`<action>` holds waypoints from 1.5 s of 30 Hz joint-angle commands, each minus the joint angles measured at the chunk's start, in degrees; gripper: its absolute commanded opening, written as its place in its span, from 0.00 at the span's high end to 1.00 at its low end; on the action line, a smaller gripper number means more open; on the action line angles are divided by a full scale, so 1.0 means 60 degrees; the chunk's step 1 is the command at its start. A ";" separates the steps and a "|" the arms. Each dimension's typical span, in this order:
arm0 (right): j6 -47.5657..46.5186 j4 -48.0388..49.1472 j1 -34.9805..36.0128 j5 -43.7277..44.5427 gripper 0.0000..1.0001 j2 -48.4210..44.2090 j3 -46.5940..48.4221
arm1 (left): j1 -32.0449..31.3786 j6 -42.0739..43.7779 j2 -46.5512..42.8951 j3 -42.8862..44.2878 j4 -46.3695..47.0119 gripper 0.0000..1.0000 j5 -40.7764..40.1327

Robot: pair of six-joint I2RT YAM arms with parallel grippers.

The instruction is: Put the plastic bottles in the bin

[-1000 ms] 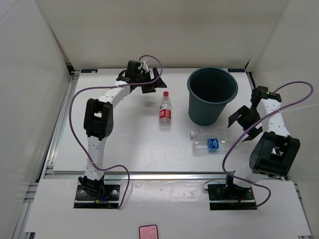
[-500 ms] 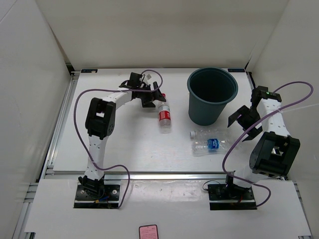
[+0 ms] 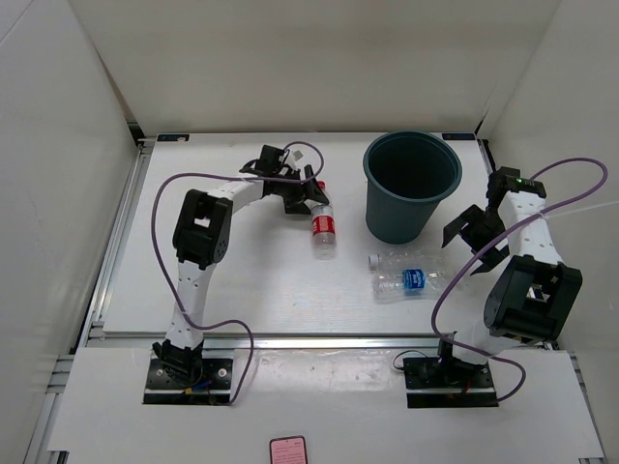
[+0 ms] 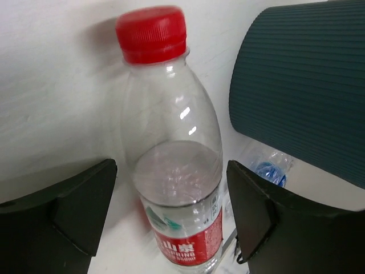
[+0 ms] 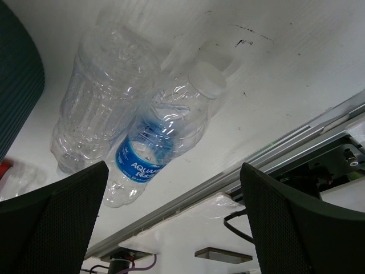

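Altogether three plastic bottles, one bin

White table, items laid directly on it:
- one dark teal-grey bin, stood upright toward the far right;
- one red-labelled bottle, laid flat left of the bin;
- one blue-labelled bottle and one plain clear bottle, laid side by side in front of the bin.
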 commanded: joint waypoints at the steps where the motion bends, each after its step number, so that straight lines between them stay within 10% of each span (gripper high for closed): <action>1: -0.0291 0.0008 -0.0035 0.0150 0.00 0.0072 0.0260 | -0.0094 -0.0085 0.0377 0.0790 0.0004 0.13 0.0491; 8: -0.0292 0.0008 -0.0035 0.0151 0.00 0.0072 0.0084 | -0.0270 -0.1388 0.2064 0.3474 0.0004 0.63 0.2575; 15: -0.0292 0.0008 -0.0035 0.0151 0.00 -0.0016 -0.0004 | 0.0184 -0.1388 0.0718 0.3780 0.0004 0.63 0.1360; 23: -0.0204 0.0096 -0.0035 0.0151 0.00 -0.0016 -0.0091 | 0.0580 -0.1753 0.0541 0.7937 0.0004 0.63 -0.0325; 33: -0.0204 -0.0182 -0.0035 0.0355 0.00 -0.0031 0.0054 | -0.0853 -0.2078 0.0246 0.7838 0.3548 0.64 -0.1308; 40: -0.0116 -0.0285 -0.0035 0.0619 0.00 -0.0514 0.0245 | -0.1938 -0.2559 0.0746 0.7636 0.4222 0.56 -0.1207; 42: -0.0116 -0.0285 -0.0035 0.0736 0.00 -0.0733 0.0012 | -0.2026 -0.2560 0.0746 0.7547 0.4223 0.40 -0.1119; 44: -0.0028 -0.0372 -0.0035 0.0853 0.00 -0.0821 0.0011 | -0.2027 -0.2312 0.0746 0.7765 0.3904 0.00 -0.1118; 45: 0.0088 -0.0459 -0.0035 0.0854 0.00 -0.0923 0.0011 | -0.2027 -0.2065 0.0630 0.7882 0.3900 0.00 -0.1263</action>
